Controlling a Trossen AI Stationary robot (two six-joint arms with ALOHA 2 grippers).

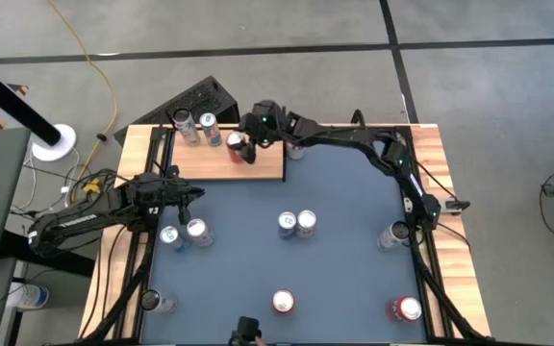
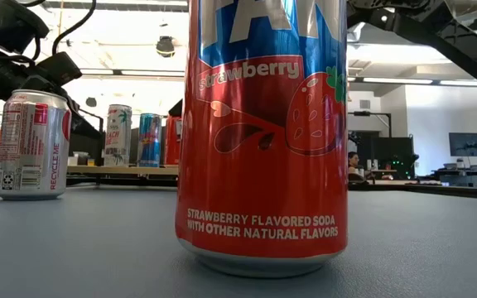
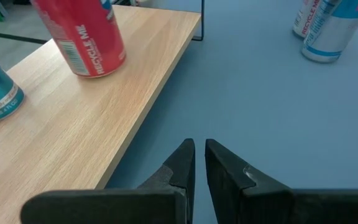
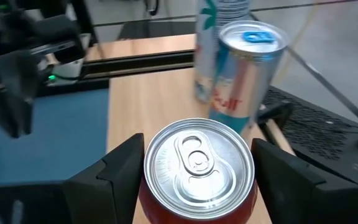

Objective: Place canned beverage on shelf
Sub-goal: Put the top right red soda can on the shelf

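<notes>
The shelf point(image 1: 258, 165) is a light wood board at the table's far left. On it stand a white can point(image 1: 183, 126) and a blue-silver can point(image 1: 210, 125). A red can with a silver top point(image 4: 197, 165) stands beside them, its base on the board point(image 3: 98, 65). My right gripper point(image 1: 246, 146) reaches in from the table's right and is shut on this red can. My left gripper point(image 3: 199, 163) is shut on nothing, low over the blue table just off the shelf's near edge. My right gripper has the red can's upper wall just below the rim point(image 4: 146, 186) between its two fingers point(image 4: 123, 171), one on each side. The fingers slant down from the table's far right. The can stands upright with its base on the shelf.
Several loose cans stand on the blue table: a pair at the middle point(image 1: 296, 223), a pair by the left arm point(image 1: 183, 233), one at the right edge point(image 1: 392, 234), and others along the near edge point(image 1: 283, 302). A strawberry soda can point(image 2: 263, 132) fills the low view.
</notes>
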